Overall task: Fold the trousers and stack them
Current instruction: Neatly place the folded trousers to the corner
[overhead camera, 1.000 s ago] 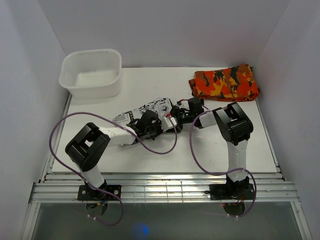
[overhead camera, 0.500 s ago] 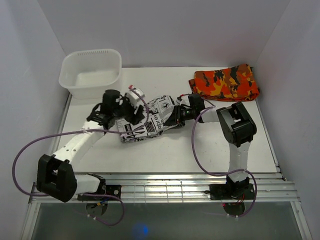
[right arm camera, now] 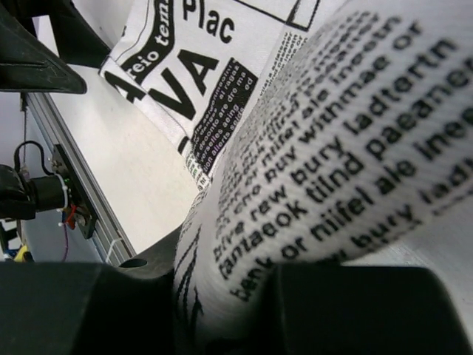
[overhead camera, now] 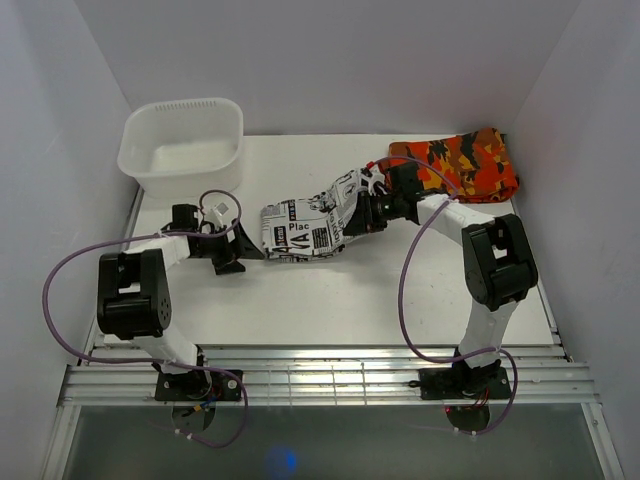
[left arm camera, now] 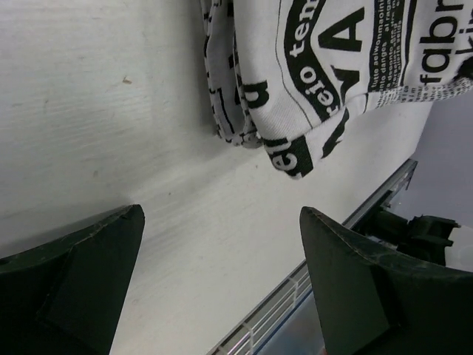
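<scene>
The trousers (overhead camera: 308,226), white with black newspaper print, lie folded in a thick bundle mid-table. Their right end is lifted towards the back right, where my right gripper (overhead camera: 368,212) is shut on it. In the right wrist view the printed fabric (right arm camera: 332,111) bulges out between the right gripper's (right arm camera: 236,285) dark jaws and fills most of the frame. My left gripper (overhead camera: 247,252) sits low on the table just left of the bundle, open and empty. In the left wrist view the left gripper's (left arm camera: 222,216) fingers stand wide apart over bare table, with the trousers' edge (left arm camera: 310,74) a short way ahead of them.
An orange, red and black camouflage garment (overhead camera: 455,165) lies folded at the back right, right behind my right wrist. A white plastic basin (overhead camera: 183,145) stands at the back left. The table's near edge has a metal rail (overhead camera: 330,375), and white walls close in both sides.
My left gripper let go of the trousers, opened wide and drew back to the left. My right gripper closed on the bundle's right end and pulled it towards the camouflage garment.
</scene>
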Action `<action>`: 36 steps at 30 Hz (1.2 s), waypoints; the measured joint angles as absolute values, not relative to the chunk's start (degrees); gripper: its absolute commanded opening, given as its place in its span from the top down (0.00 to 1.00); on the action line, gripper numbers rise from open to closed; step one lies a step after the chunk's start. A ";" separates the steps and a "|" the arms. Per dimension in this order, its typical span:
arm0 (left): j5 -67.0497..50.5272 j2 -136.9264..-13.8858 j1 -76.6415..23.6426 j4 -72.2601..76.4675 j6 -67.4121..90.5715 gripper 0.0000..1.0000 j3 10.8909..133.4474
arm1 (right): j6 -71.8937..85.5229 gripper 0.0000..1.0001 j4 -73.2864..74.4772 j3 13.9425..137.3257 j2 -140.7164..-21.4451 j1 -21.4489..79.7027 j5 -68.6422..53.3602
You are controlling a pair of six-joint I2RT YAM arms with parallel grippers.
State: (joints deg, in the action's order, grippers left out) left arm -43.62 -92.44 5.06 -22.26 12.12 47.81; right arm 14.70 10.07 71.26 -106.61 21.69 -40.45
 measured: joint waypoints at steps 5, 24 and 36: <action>-46.13 -96.86 1.56 -12.53 21.10 0.02 47.20 | 9.98 0.92 15.29 73.54 -107.61 21.10 -39.09; -43.35 -113.16 -11.14 2.61 35.51 1.00 59.31 | -3.53 0.92 25.67 84.33 -112.03 19.07 -29.82; -39.42 -120.49 -17.80 4.89 32.16 1.00 83.33 | -10.22 0.92 27.62 95.92 -111.79 9.80 -25.21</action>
State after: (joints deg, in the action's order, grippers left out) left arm -39.42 -120.49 -17.80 4.89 32.16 83.33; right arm -10.22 27.62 95.92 -111.79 9.80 -25.21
